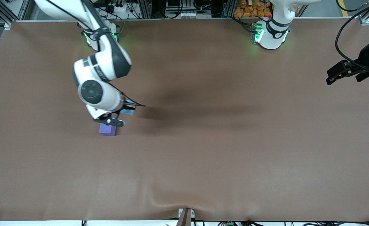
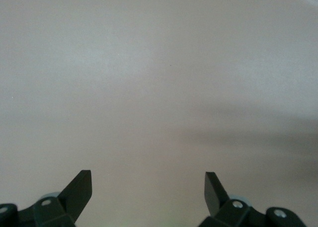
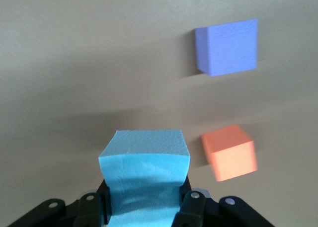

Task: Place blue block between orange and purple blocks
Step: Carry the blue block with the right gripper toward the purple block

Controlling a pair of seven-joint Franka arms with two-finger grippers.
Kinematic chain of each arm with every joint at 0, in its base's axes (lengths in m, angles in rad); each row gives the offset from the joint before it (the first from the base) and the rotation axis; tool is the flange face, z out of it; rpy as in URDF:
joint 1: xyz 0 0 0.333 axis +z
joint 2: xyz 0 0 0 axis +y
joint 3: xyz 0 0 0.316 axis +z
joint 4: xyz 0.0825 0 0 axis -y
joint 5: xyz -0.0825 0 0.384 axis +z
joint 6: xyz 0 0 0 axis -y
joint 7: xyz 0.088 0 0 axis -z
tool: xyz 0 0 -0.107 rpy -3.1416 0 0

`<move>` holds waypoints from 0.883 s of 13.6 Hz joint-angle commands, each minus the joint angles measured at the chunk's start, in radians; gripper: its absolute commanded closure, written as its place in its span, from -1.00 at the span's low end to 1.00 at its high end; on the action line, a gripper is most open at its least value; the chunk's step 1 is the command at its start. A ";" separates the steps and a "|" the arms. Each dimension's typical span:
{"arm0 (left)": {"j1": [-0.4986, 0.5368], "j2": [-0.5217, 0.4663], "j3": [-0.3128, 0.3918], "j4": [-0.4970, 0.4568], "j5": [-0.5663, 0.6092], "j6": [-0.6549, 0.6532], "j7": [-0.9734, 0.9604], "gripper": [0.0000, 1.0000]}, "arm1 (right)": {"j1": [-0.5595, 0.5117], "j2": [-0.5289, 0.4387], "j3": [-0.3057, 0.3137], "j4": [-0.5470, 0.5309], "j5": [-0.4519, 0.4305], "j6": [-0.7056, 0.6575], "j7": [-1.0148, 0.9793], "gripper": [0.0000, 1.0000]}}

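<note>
The right end effector [image 1: 121, 116] is clamped on the blue block [image 3: 145, 175], fingers pressing two opposite faces so the block's free end sticks out ahead of the wrist cam. That grip leaves the underside clear for setting down, probably. It hangs well above the desk [image 1: 203, 163] toward the right arm's end.

In the right wrist view, purple block sits at approx 1 o'clock from the held block, orange block [image 3: 229, 152] at approx 3 o'clock, close beside it. The two lie apart w/ bare desk between them; that gap is the target. In the front view the orange block is hidden under the arm.

Blue block isn't lined up w/ the gap yet, so my read: carry phase, placement not done. Risk: nudging orange on the way in.

The left end effector [image 2: 148, 187] waits over bare desk at the left arm's end, fingers spread wide, nothing in them.
</note>
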 commanded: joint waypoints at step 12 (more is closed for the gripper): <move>0.004 0.016 -0.014 -0.008 0.011 0.035 0.007 -1.00 | -0.170 -0.042 0.015 -0.349 0.000 0.366 -0.335 0.36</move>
